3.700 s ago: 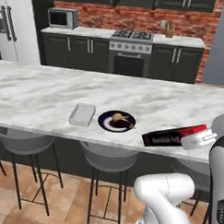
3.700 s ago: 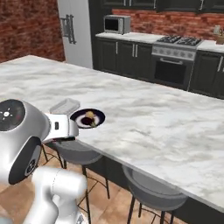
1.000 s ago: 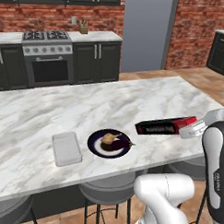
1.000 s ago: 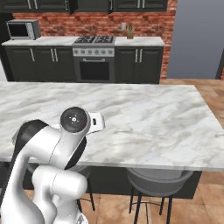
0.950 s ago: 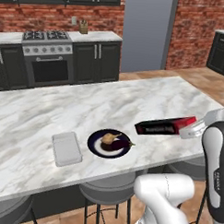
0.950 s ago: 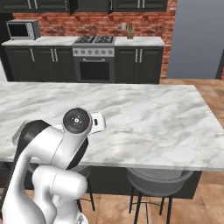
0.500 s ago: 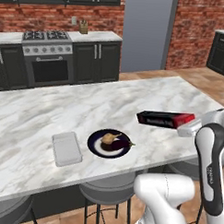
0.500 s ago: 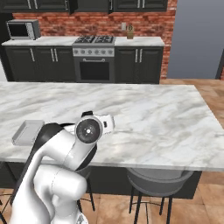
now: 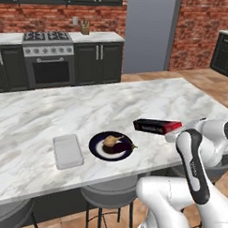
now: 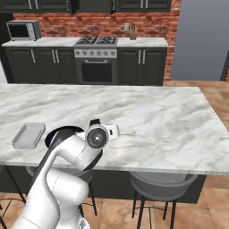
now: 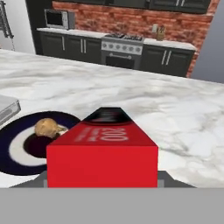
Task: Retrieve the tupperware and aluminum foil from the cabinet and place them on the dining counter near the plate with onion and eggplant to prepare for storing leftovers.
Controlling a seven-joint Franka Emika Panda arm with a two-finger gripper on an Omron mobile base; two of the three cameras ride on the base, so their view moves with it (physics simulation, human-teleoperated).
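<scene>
Above the veined white marble counter [image 9: 50,108], the gripper [image 9: 173,133] clasped the long black red-ended foil box [image 9: 156,126] beside the dark round plate [image 9: 96,150].

— How's the light for you?
— You get even, bright, flat light all over; no single source stands out. The counter [image 9: 50,108] reads pale and clear, without glare.
— Shadows?
— Soft and faint. You see a slight dark edge beside the tupperware [image 9: 68,151] and under the foil box [image 9: 156,125].
— Sharpness?
— You'll find the rendering a bit coarse. In the hand view the box's red end [image 11: 101,162] looms close, its lettering blurred. No bending at the edges.
</scene>
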